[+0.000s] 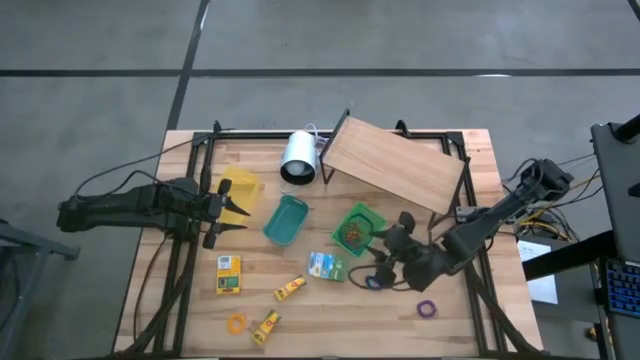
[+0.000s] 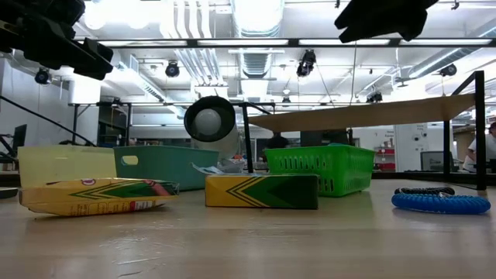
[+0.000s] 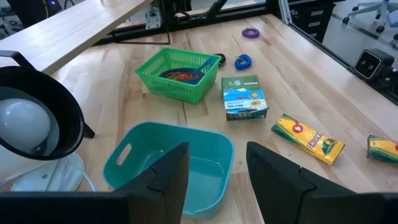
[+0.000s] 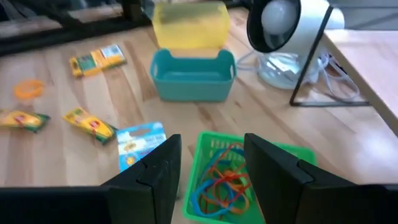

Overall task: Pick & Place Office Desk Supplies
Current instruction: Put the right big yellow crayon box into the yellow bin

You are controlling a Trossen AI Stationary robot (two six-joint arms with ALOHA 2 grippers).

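Rubber bands lie tangled in the green basket (image 1: 357, 229), with a blue loop (image 1: 374, 283) and a purple loop (image 1: 427, 309) loose on the table near it. The right gripper (image 1: 392, 252) hovers open-fingered beside the basket; it should descend squarely over one loop (thin, easily missed). The left gripper (image 1: 232, 217) waits open by the teal bin (image 1: 286, 220).

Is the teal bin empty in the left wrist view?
Yes, the teal bin shows only its bare floor, while the rubber bands lie in the green basket.
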